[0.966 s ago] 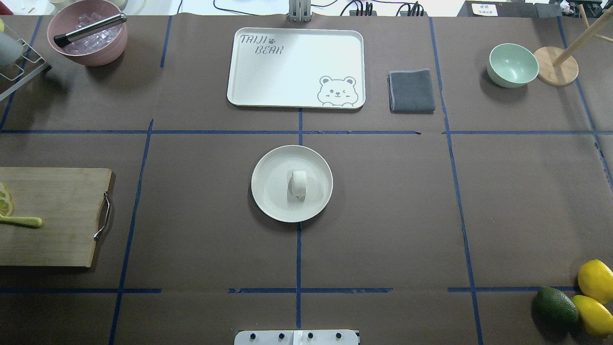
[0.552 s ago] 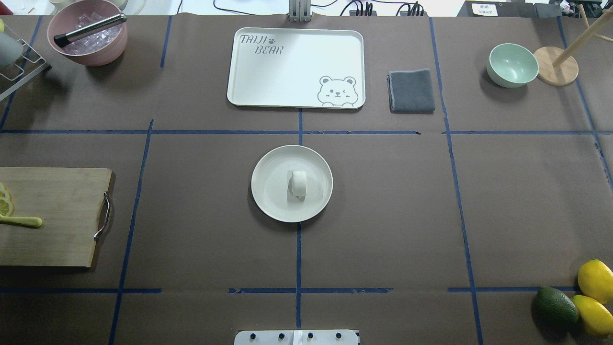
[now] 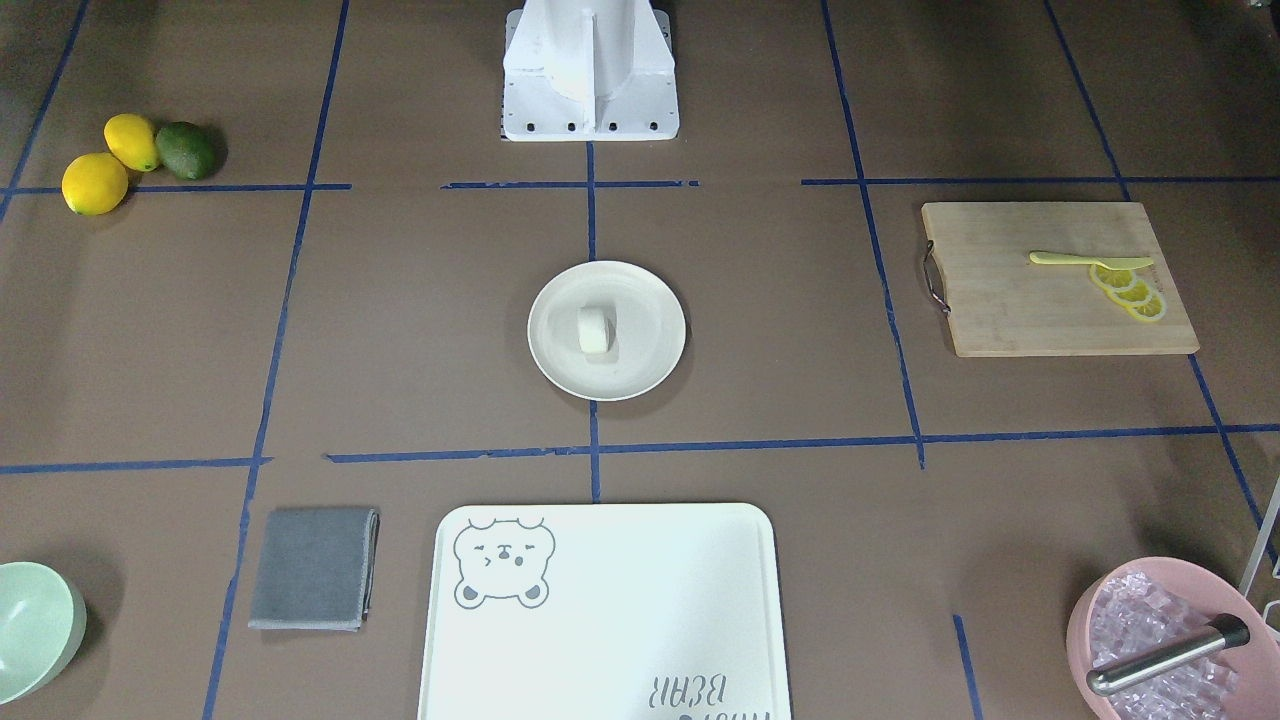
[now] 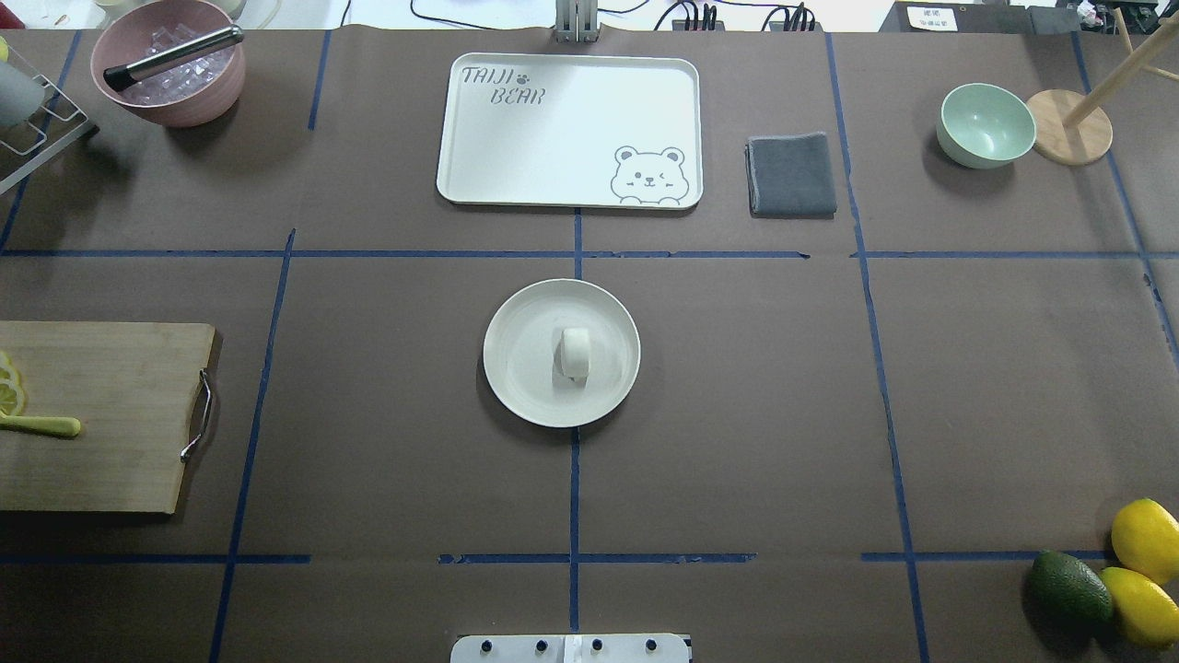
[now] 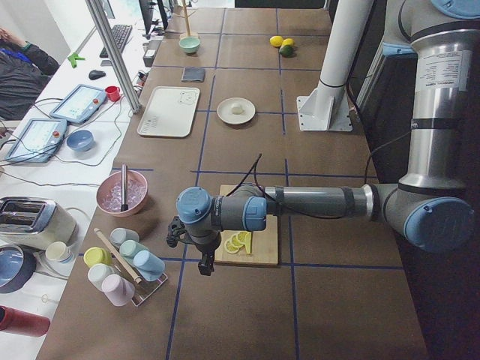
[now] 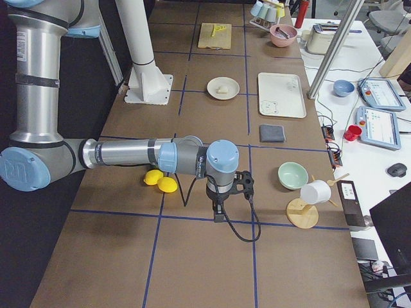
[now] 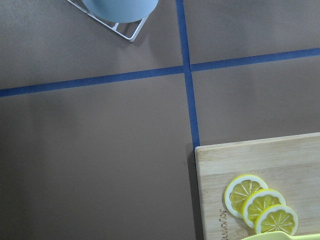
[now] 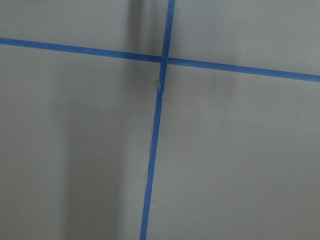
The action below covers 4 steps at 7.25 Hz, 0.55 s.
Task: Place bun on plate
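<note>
The small white bun (image 4: 575, 353) lies on its side near the middle of the round cream plate (image 4: 520, 373), at the table's centre. The front-facing view shows the same bun (image 3: 593, 329) on that plate (image 3: 645, 350), with nothing touching either. Both arms are drawn back, far from the plate. My left gripper (image 5: 204, 264) hangs by the cutting board at the table's left end. My right gripper (image 6: 219, 215) hangs near the lemons at the right end. Both appear only in the side views, so I cannot tell whether they are open or shut.
A bear-print tray (image 4: 568, 129), grey cloth (image 4: 791, 175) and mint bowl (image 4: 986, 124) stand at the far side. A pink bowl (image 4: 169, 64) of ice is far left. The cutting board (image 4: 101, 414) carries lemon slices. Lemons (image 4: 1145, 539) and an avocado (image 4: 1070, 587) sit near right.
</note>
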Each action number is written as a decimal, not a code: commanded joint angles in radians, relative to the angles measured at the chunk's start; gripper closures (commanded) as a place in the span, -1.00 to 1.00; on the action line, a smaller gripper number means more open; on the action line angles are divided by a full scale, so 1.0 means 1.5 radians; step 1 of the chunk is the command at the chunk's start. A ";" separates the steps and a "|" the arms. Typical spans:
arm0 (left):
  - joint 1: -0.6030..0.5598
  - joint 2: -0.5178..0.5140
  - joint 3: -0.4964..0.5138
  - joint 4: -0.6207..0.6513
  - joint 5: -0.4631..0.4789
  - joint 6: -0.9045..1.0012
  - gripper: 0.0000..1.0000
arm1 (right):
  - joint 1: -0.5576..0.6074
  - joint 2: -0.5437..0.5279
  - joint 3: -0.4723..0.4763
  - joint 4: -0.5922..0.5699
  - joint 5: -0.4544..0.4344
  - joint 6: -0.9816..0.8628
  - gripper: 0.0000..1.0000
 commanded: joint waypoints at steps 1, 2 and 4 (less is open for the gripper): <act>0.000 0.000 -0.001 0.000 0.000 0.000 -1.00 | -0.001 0.000 0.000 0.000 0.000 0.000 -0.99; 0.000 0.000 -0.003 0.000 0.000 -0.001 -1.00 | -0.002 0.000 0.000 0.000 0.001 0.000 -0.99; 0.000 0.000 -0.003 0.000 0.000 -0.001 -1.00 | -0.007 0.001 -0.001 0.000 0.001 0.003 -0.99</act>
